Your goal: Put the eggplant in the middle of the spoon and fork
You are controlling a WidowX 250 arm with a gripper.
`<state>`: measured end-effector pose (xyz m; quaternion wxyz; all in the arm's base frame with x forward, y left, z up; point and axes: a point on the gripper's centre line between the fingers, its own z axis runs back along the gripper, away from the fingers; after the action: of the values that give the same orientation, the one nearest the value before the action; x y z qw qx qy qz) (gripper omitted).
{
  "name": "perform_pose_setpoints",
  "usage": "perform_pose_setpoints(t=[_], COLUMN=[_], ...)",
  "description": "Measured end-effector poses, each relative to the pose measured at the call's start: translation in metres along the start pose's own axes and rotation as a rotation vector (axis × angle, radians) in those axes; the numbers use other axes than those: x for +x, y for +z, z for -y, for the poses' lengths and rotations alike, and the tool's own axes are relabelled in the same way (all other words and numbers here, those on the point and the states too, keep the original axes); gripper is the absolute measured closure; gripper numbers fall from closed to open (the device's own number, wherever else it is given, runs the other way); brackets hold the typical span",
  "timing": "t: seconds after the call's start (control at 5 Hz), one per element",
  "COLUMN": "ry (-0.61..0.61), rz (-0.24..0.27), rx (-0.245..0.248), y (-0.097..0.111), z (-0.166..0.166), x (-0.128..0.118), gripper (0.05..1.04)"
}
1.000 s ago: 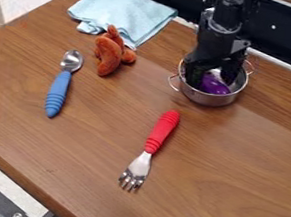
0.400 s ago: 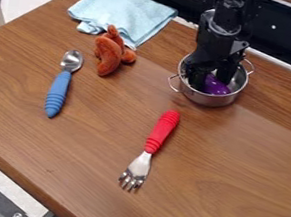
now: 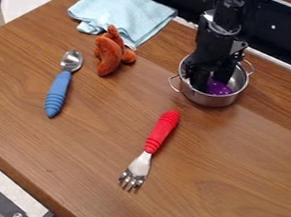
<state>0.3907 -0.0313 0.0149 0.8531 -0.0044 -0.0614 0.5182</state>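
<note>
Less space is left between the jaws of the black two-finger gripper (image 3: 209, 84) than a second ago; the arm above is barely shifted. They are lowered into the small, shiny steel pot with wire handles (image 3: 206, 99), where the purple toy eggplant (image 3: 218, 89) lies low, partly hidden. Whether it has been clamped cannot be told. The approach from above is presumably dictated by the pot's wall, over which the eggplant must be raised before being carried across.

The spoon with the ribbed blue handle (image 3: 57, 90) and the fork with the ribbed red handle (image 3: 162, 129) are laid well apart on the brown wooden counter (image 3: 102, 150), so the target is marked by the gap between them. The curved orange plush toy (image 3: 110, 58) is set near the spoon's bowl, by the folded light-blue cloth (image 3: 124, 12); a lower-set release would probably be better kept from it.
</note>
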Motion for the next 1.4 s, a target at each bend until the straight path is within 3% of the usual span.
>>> perform_pose_setpoints(t=[0.4,1.0,1.2,1.4], ry=[0.037,-0.058,-0.201,-0.394], rz=[-0.034,-0.052,-0.077,-0.082], rx=[0.000,-0.088,-0.109,-0.080], y=[0.007,0.060,0.078,0.086], z=[-0.003,-0.001,-0.022,-0.052], x=[0.010,0.014,0.001,-0.005], gripper=[0.498,0.498,0.498,0.498])
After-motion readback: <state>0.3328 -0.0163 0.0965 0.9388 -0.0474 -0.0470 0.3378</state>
